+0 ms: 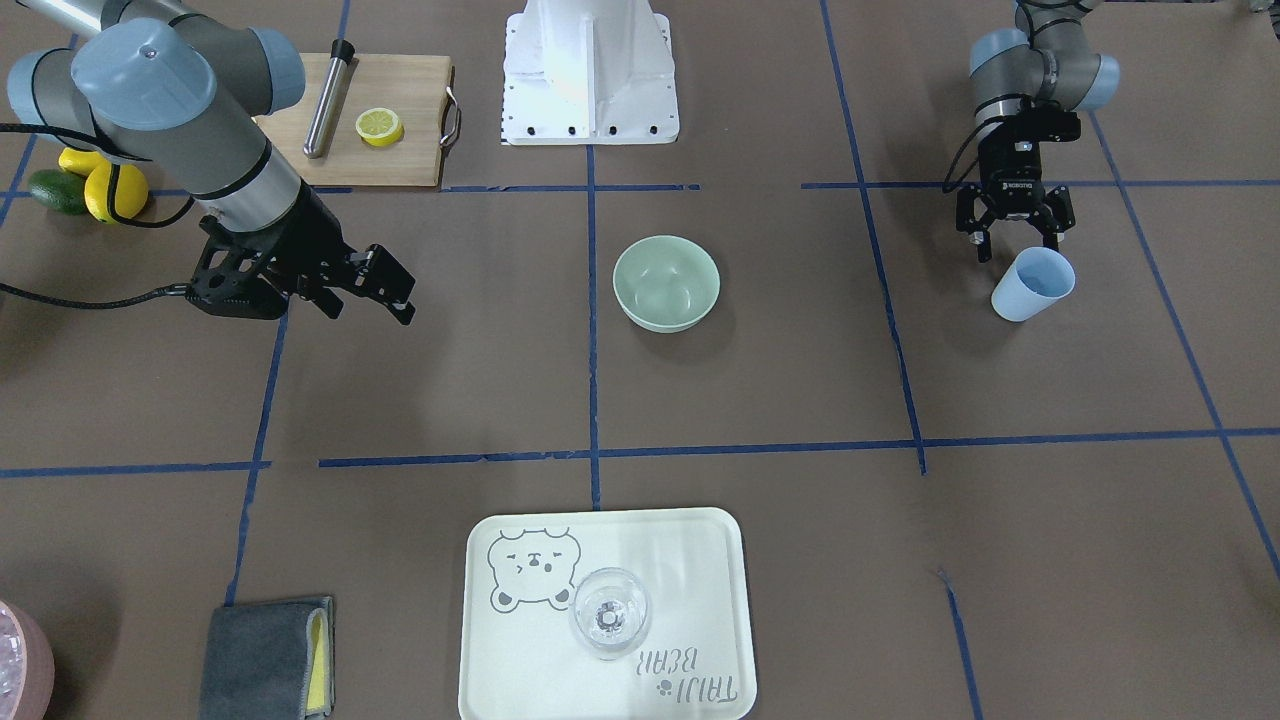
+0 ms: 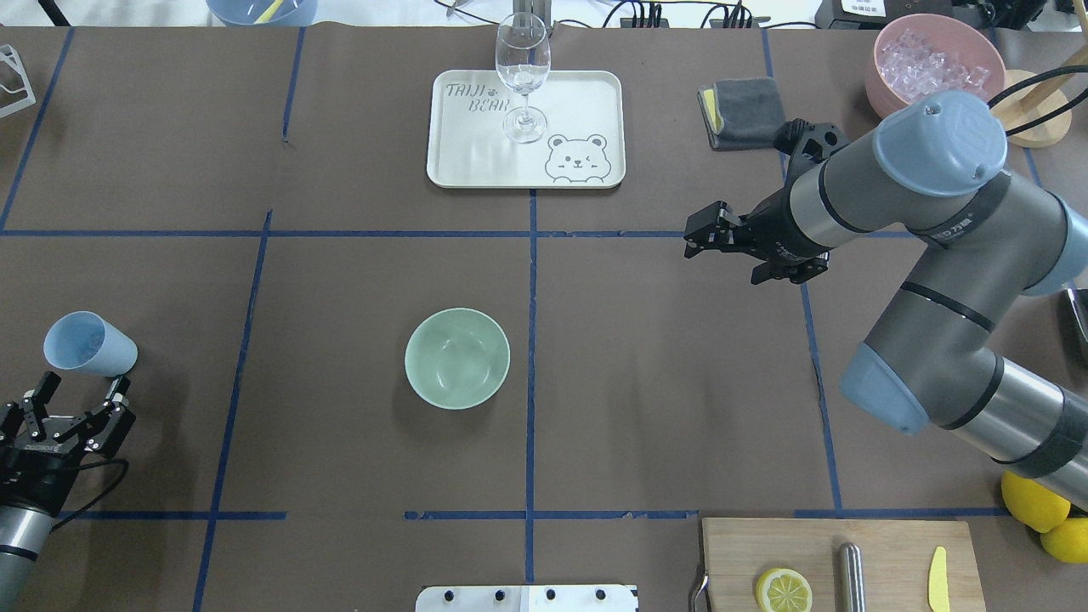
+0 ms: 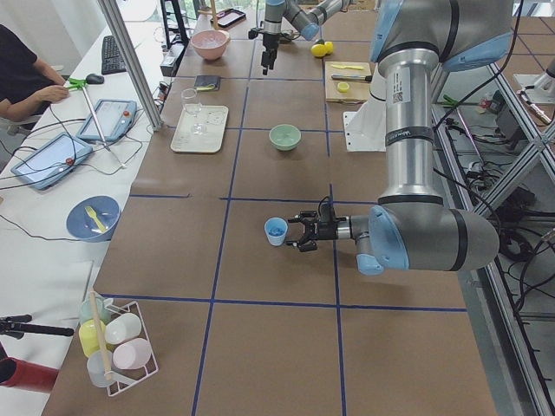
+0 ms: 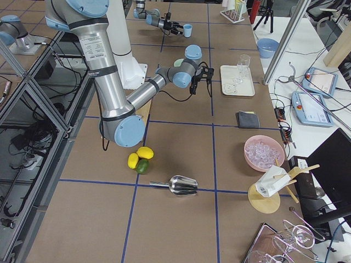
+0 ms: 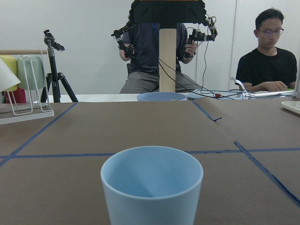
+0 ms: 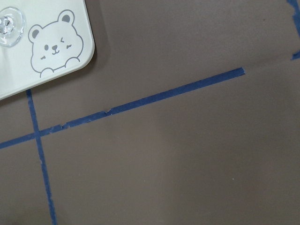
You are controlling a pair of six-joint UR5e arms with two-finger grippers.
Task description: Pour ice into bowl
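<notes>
The pale mint-green bowl (image 2: 457,358) (image 1: 666,282) stands upright near the table's middle, and its inside looks bare. Ice shows in the pink container. A light blue cup (image 2: 89,344) (image 5: 152,185) stands at the robot's far left. My left gripper (image 2: 76,399) (image 1: 1015,242) sits low just behind the cup, open, its fingertips close to the cup wall and not around it. My right gripper (image 2: 690,242) (image 1: 405,300) hovers over bare table between the bowl and the grey cloth, open and holding nothing.
A cream tray (image 2: 595,93) with a wine glass (image 2: 523,81) lies at the far middle. A grey cloth (image 2: 744,102) and a pink container (image 2: 935,64) of ice-like pieces sit far right. The cutting board (image 2: 884,544) carries a lemon slice. A metal scoop (image 4: 181,185) lies at the right end.
</notes>
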